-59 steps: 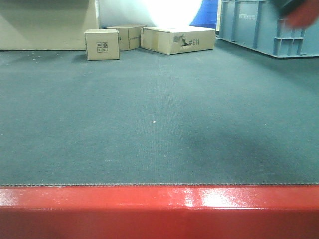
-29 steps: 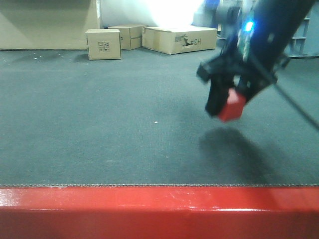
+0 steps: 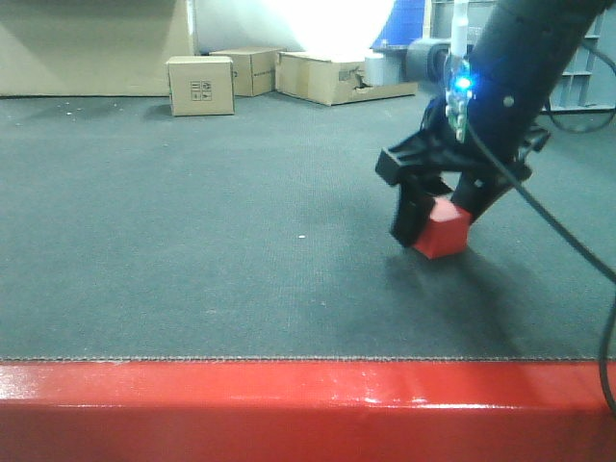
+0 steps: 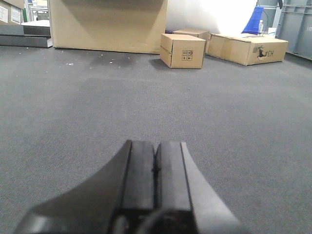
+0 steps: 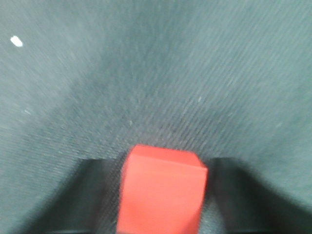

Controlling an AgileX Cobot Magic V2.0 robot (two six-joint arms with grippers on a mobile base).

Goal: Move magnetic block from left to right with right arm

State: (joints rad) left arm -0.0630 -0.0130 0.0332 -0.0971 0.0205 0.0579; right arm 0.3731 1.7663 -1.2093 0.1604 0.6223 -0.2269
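The magnetic block (image 3: 444,232), a small red cube, sits low on the dark carpet right of centre, slightly tilted. My right gripper (image 3: 438,227) reaches down around it from the upper right on the black right arm (image 3: 520,67) with its blue light on. In the right wrist view the block (image 5: 163,192) lies between the two black fingers (image 5: 95,195), with thin strips of carpet showing on both sides, so my right gripper (image 5: 161,165) is open around it. That view is blurred. My left gripper (image 4: 156,148) is shut and empty, well above the carpet.
Three cardboard boxes (image 3: 199,85) stand along the far edge, with a big box (image 4: 107,24) at the far left. Blue-grey crates (image 3: 587,72) stand at the back right. A glossy red bar (image 3: 308,409) runs across the near edge. Black cables (image 3: 568,241) hang from the right arm.
The right arm came in from the upper right carrying the block, dropped to the carpet, and its fingers have now spread off the block. The left gripper shows no earlier frame.
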